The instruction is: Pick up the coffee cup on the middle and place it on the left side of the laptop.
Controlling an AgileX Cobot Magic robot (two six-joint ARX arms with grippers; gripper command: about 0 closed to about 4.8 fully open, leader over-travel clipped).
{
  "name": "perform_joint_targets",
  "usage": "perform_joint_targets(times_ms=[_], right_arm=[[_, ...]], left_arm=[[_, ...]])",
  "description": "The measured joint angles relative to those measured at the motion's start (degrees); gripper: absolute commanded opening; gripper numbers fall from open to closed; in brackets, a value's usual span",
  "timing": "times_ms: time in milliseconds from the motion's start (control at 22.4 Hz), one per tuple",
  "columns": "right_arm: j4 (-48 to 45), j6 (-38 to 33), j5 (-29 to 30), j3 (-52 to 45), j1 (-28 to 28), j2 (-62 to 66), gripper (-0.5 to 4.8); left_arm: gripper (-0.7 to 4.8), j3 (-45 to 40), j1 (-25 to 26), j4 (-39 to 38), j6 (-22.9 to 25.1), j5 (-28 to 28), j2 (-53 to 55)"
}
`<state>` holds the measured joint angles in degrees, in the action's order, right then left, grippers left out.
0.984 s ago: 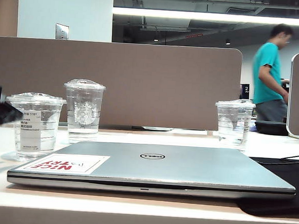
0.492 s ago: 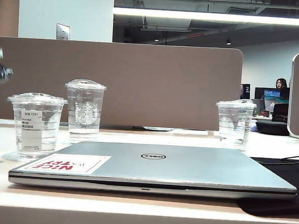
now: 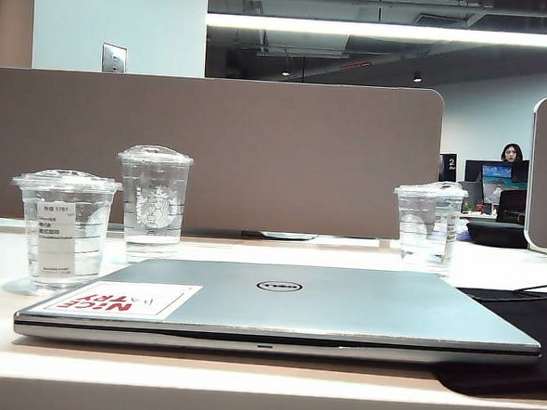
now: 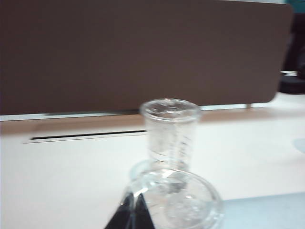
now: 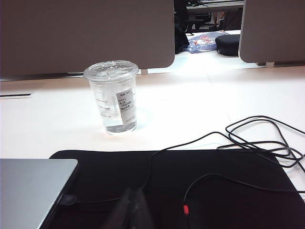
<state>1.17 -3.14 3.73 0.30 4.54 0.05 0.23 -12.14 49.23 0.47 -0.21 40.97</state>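
Clear glossy plastic coffee cup (image 3: 64, 231), smooth matt metal laptop (image 3: 286, 303), matt black mat (image 5: 200, 186)

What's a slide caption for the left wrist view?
Shut left gripper near the coffee cup, taller cup behind.

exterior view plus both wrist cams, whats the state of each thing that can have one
laptop: lid closed, flat on the table
coffee cup: lidded, upright, left of the laptop, not held
taller cup: lidded, upright, behind the coffee cup
right-hand cup: lidded, upright
left gripper: shut, empty, near the coffee cup
right gripper: shut, empty, over the black mat
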Motion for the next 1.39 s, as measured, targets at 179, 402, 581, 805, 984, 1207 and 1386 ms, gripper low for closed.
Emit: perform_joint_targets(times_ms=[179, 402, 581, 805, 984, 1207, 1386], right_arm=[[0.02, 0.0, 0.0, 0.02, 0.04, 0.0, -0.05], [0.02, 0.0, 0.0, 0.0, 0.04, 0.0, -0.05], [0.02, 0.0, 0.0, 0.0, 0.04, 0.0, -0.05], [0.02, 0.0, 0.0, 0.0, 0.04, 0.0, -0.05], [0.04, 0.0, 0.0, 0.0, 0.04, 0.0, -0.05], [0.04, 0.0, 0.0, 0.02, 0.04, 0.0, -0.05], [0.04, 0.0, 0.0, 0.02, 0.04, 0.0, -0.05]], left_arm=[[-0.05, 0.0, 0.0, -8.15, 0.13, -4.61, -9.64], [-0.05, 0.0, 0.0, -12.5, 0.13, -4.96, -14.99], [-0.05, 0.0, 0.0, -12.61, 0.13, -4.96, -16.24], [-0.05, 0.0, 0.0, -13.05, 0.13, -4.96, -16.13], [-0.05, 0.0, 0.0, -13.05, 0.13, -4.96, -16.13], [-0.05, 0.0, 0.28, -21.57, 5.25, -5.46, -24.13], [-0.05, 0.0, 6.47, -29.7, 5.81, -5.92, -28.37]])
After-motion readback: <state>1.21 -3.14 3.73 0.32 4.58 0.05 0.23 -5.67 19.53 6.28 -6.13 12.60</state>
